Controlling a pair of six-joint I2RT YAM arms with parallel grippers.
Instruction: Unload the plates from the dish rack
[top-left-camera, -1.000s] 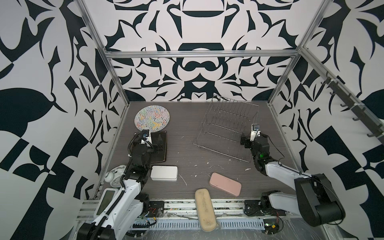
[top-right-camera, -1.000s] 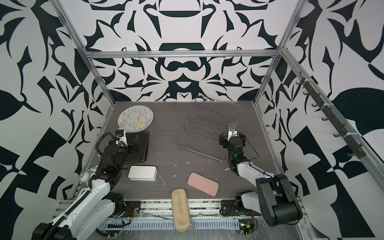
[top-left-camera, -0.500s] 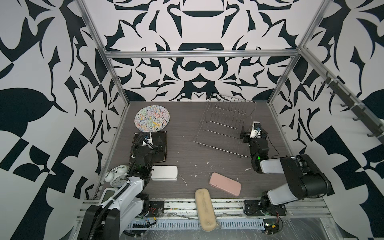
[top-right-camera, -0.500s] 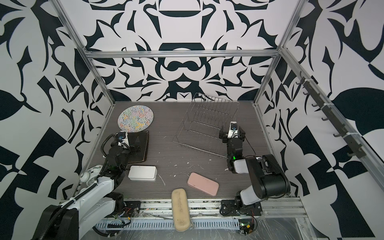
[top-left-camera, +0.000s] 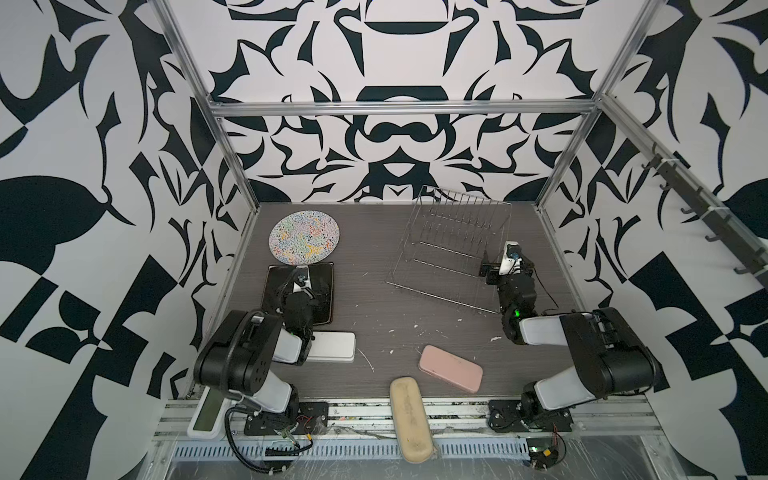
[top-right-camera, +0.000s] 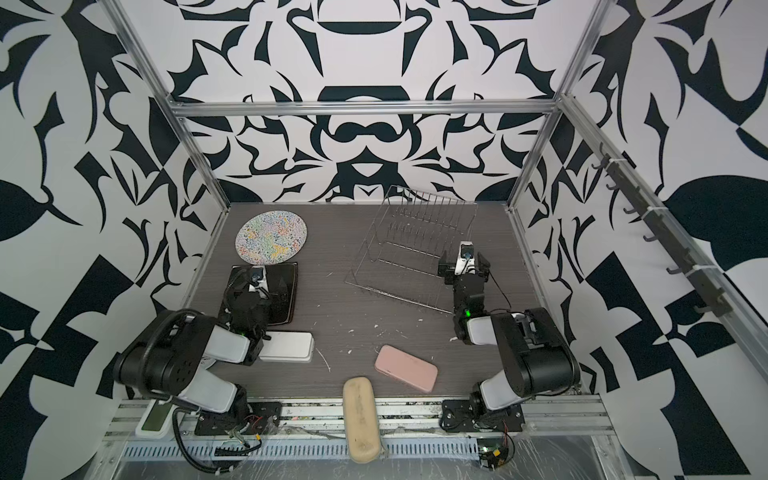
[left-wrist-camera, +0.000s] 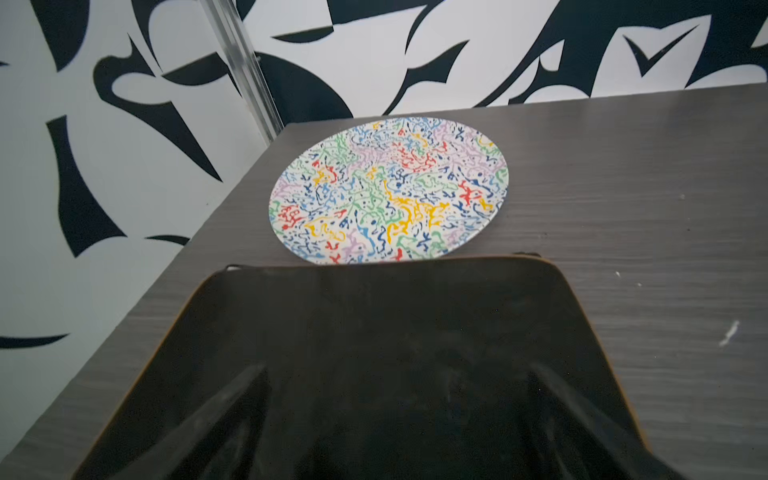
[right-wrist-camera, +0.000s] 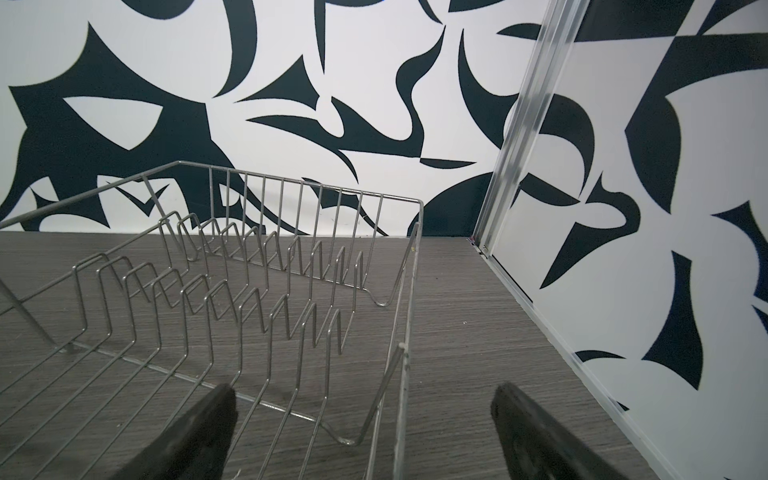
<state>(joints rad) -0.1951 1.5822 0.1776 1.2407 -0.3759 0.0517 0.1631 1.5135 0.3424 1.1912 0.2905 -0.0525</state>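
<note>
The silver wire dish rack (top-left-camera: 449, 249) (top-right-camera: 411, 245) stands at the back right with no plates in it. A round squiggle-patterned plate (top-left-camera: 304, 237) (top-right-camera: 272, 237) (left-wrist-camera: 388, 191) lies flat at the back left. Just in front of it lies a black square plate (top-left-camera: 324, 291) (top-right-camera: 286, 291) (left-wrist-camera: 395, 311), with edges of another showing beneath. My left gripper (top-left-camera: 298, 277) (top-right-camera: 253, 279) (left-wrist-camera: 398, 368) hovers low over the black plate, open and holding nothing. My right gripper (top-left-camera: 508, 270) (top-right-camera: 463, 266) (right-wrist-camera: 365, 395) is open at the rack's right end, its jaws either side of the rack's end wire (right-wrist-camera: 409, 332).
A white tin (top-left-camera: 332, 347) lies near the left arm. A pink case (top-left-camera: 451, 368) lies at the front middle. A beige case (top-left-camera: 409, 419) overhangs the front rail. Patterned walls and metal posts close in the table on three sides.
Both arms have folded back, their big elbow links now up near the front rail. The grippers stayed open; the left one came down and the right one hardly shifted. The rack settled slightly.
</note>
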